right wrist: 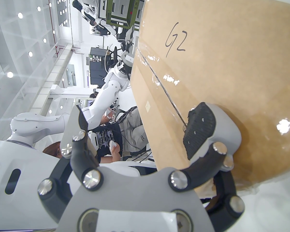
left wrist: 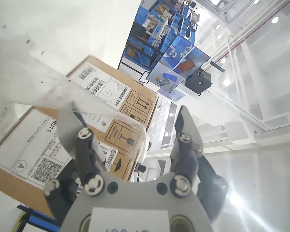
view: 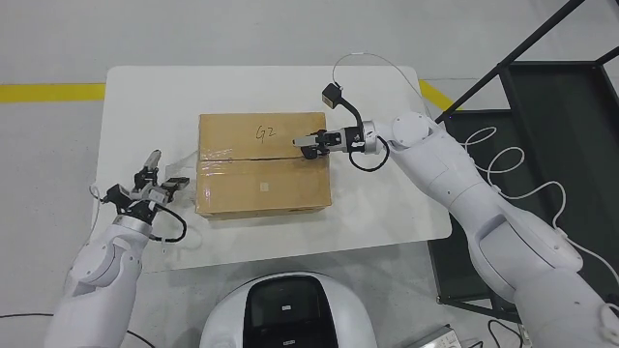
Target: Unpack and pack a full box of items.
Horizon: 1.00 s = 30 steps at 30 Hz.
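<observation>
The right gripper (view: 307, 143), wide open and holding nothing, rests on the box (view: 261, 182) seam; its glossy tape (right wrist: 168, 79) might make it skid.

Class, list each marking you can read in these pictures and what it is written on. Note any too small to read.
"G2": handwritten on the top of the cardboard box.
White labels on the box's side: barcodes and fine print, too small to read.
Handling symbols beside them: captions too small to read.
</observation>
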Available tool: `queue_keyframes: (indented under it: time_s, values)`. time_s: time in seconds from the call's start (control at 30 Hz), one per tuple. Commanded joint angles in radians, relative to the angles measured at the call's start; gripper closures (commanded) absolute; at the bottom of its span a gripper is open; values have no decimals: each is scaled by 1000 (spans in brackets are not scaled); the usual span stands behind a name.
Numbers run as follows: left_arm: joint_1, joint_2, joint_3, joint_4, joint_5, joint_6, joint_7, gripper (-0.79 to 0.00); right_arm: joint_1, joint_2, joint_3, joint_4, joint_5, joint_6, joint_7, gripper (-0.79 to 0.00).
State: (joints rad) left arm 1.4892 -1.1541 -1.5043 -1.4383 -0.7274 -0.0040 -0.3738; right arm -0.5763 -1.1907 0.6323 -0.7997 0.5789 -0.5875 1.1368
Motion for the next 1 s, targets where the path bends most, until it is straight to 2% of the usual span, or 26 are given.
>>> queue_keyframes:
  time_s: [0.0,0.33,0.43,0.57,0.73,0.97]
  values:
    - [-9,0,0,9,-8,25,-14,-185,0,0,0,0,0,0,0,-785]
    - [-9,1,-31,40,-53,70,-55,0,0,0,0,0,0,0,0,-785]
    - [6,1,-43,20,-68,55,-65,0,0,0,0,0,0,0,0,-785]
    - [32,-3,-54,-47,-81,2,-54,0,0,0,0,0,0,0,0,-785]
    - [66,-10,-40,-172,-28,-80,20,0,0,0,0,0,0,0,0,-785]
    - [74,-21,53,-284,152,-122,102,0,0,0,0,0,0,0,0,-785]
